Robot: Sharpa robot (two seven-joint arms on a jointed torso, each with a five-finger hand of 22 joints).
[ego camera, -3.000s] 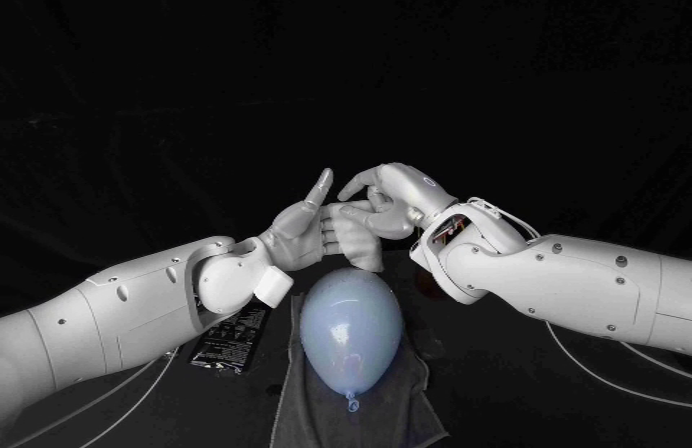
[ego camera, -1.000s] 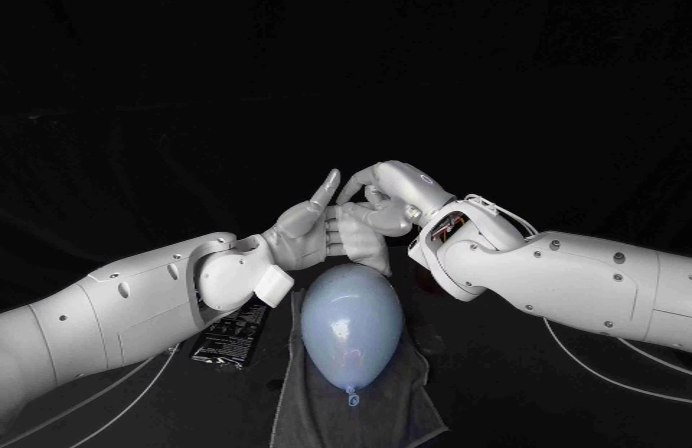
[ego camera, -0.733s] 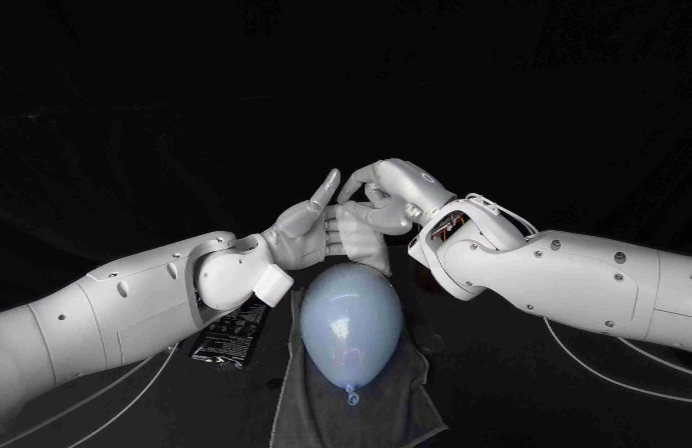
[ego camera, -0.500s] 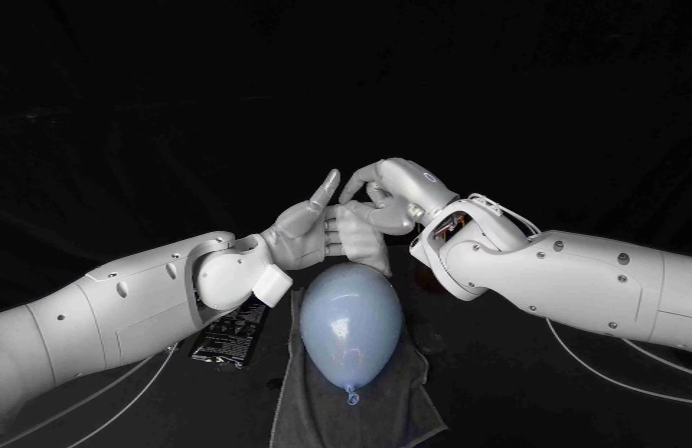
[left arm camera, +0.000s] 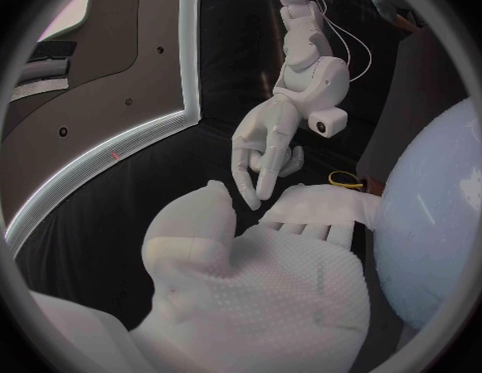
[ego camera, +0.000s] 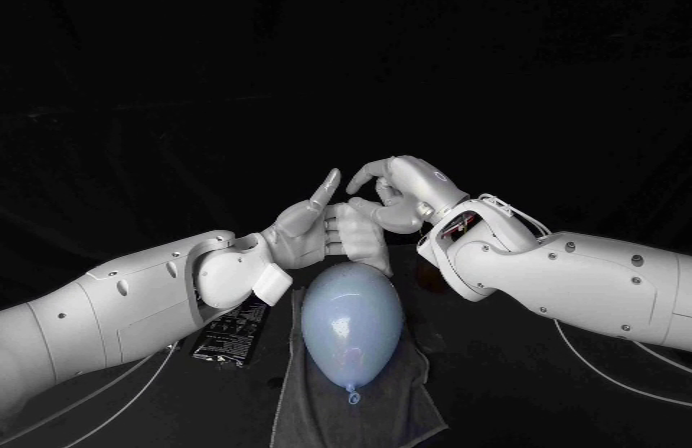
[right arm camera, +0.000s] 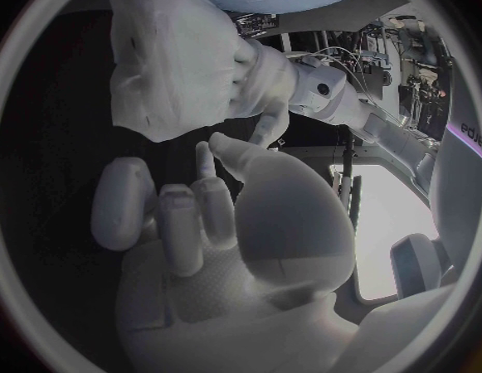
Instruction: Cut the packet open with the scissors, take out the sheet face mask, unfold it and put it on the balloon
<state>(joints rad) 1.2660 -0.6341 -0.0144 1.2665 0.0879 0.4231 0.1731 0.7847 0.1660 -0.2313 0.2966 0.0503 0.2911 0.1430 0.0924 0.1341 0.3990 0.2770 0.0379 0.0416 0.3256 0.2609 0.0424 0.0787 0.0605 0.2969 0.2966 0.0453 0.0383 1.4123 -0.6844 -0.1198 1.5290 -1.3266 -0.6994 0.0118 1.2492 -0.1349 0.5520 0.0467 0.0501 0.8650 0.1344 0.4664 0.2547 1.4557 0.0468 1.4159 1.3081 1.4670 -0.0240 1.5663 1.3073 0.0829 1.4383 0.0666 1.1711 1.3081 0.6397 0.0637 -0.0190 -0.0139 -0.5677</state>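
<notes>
A pale blue balloon (ego camera: 351, 326) lies on a dark grey cloth (ego camera: 397, 393), knot toward me; its side bulges in the left wrist view (left arm camera: 438, 224). Just beyond its far end my left hand (ego camera: 320, 231) holds the folded white sheet mask (left arm camera: 315, 210) across its fingers, one finger pointing up. My right hand (ego camera: 392, 190) hovers close beside it, fingers apart and curved down, nothing in them; one fingertip (left arm camera: 251, 201) hangs near the mask's edge. The black packet (ego camera: 231, 334) lies flat under my left forearm. A yellow scissors handle (left arm camera: 345, 179) peeks out beyond the mask.
The cloth under the balloon reaches toward the table's near edge. Both forearms flank the balloon, the left arm (ego camera: 130, 308) over the packet and the right arm (ego camera: 577, 283) over the bare table beside the cloth. Thin cables (ego camera: 620, 373) trail below the right arm.
My right hand has shifted slightly to the right, away from my left hand. The left hand, balloon and packet stay where they were.
</notes>
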